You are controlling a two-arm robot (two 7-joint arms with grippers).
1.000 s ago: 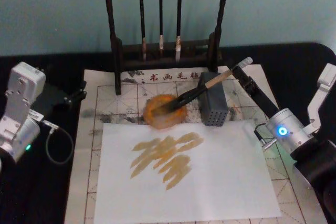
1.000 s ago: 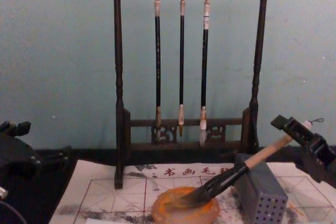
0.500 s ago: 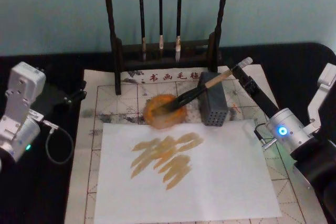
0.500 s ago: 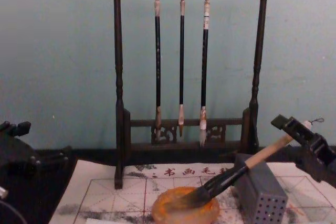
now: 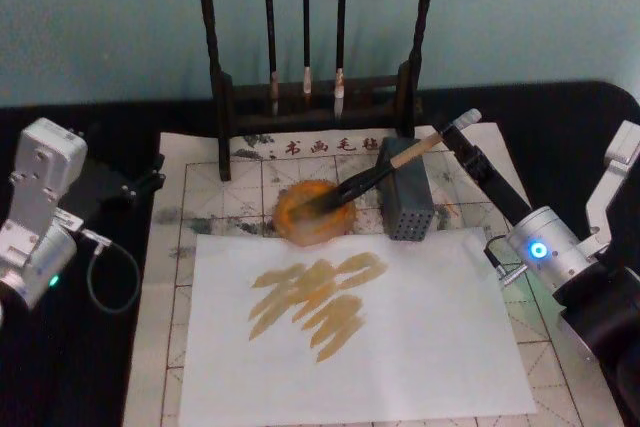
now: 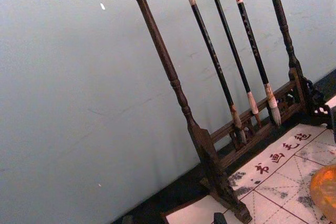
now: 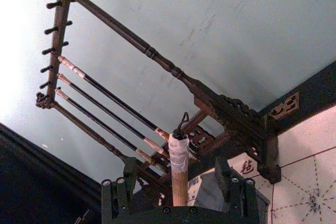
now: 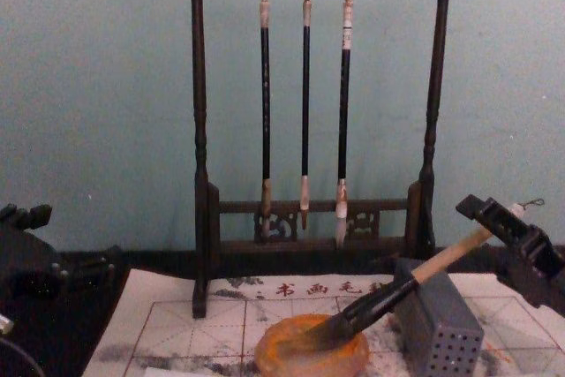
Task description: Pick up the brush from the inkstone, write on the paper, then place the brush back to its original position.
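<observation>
The brush (image 5: 365, 180) lies slanted, its dark bristles in the round orange inkstone (image 5: 297, 227) and its wooden handle across the grey perforated block (image 5: 405, 202). My right gripper (image 5: 462, 137) is at the brush's white wrapped end. In the right wrist view its fingers (image 7: 114, 195) stand open on either side of the handle (image 7: 178, 156) with a gap on each side. The paper (image 5: 200, 197) with red grid lines lies under everything. A plain white sheet (image 5: 420, 347) with ochre strokes covers its near part. My left gripper (image 5: 140, 185) is parked at the paper's left edge.
A dark wooden rack (image 5: 220, 97) with three thin black-handled brushes (image 8: 305, 103) hanging from it stands at the back of the paper, just behind the inkstone (image 8: 291, 361) and the block (image 8: 437, 328). A black cloth (image 5: 560, 117) covers the table around the paper.
The brush and my right gripper have stayed where they were. In the chest view my left gripper has not shifted.
</observation>
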